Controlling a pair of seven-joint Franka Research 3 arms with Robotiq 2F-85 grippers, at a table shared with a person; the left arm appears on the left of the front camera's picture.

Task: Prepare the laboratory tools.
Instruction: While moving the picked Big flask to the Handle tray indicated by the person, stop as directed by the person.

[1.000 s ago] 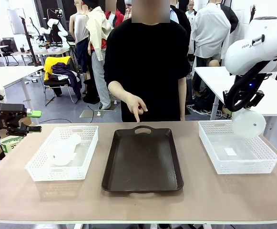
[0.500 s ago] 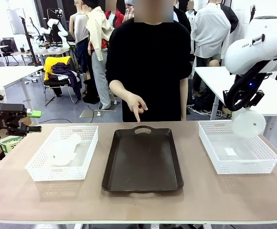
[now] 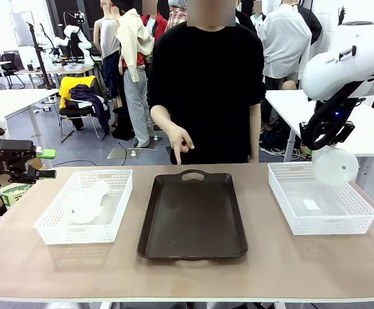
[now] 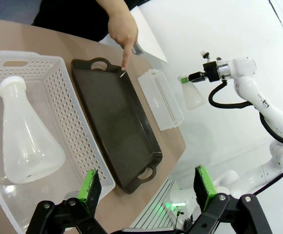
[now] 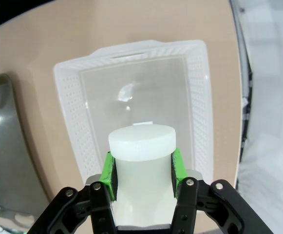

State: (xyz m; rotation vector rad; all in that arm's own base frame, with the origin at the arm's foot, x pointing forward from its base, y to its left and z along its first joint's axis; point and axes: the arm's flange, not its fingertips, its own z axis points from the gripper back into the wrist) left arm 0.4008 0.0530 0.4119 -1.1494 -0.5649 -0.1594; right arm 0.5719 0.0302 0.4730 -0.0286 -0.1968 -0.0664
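**Risks.** The right hand (image 5: 142,168) is closed on the narrow neck of a translucent frosted-white conical flask (image 5: 141,141), just under its lip. The wide body hangs below the hand, clear of the tabletop (image 3: 270,270).
- The grip is on a smooth, slim neck, so a jolt could let the flask slip through the green pads.
- On a low carry, the hanging base could strike the wall of the white mesh basket (image 3: 360,222) beneath the hand.
- The person's hand (image 3: 181,141) points down at the far end of the dark brown handled tray (image 3: 193,219). A delivery there risks contact.

The left hand (image 4: 147,187) is spread wide and holds nothing.

**Containers.**
- The basket under the right hand holds no flask; I see only a small pale patch on its floor.
- The tray is bare.
- The second white mesh basket (image 4: 68,112), ahead of the left hand, holds the second frosted flask (image 4: 27,141) lying on its side.
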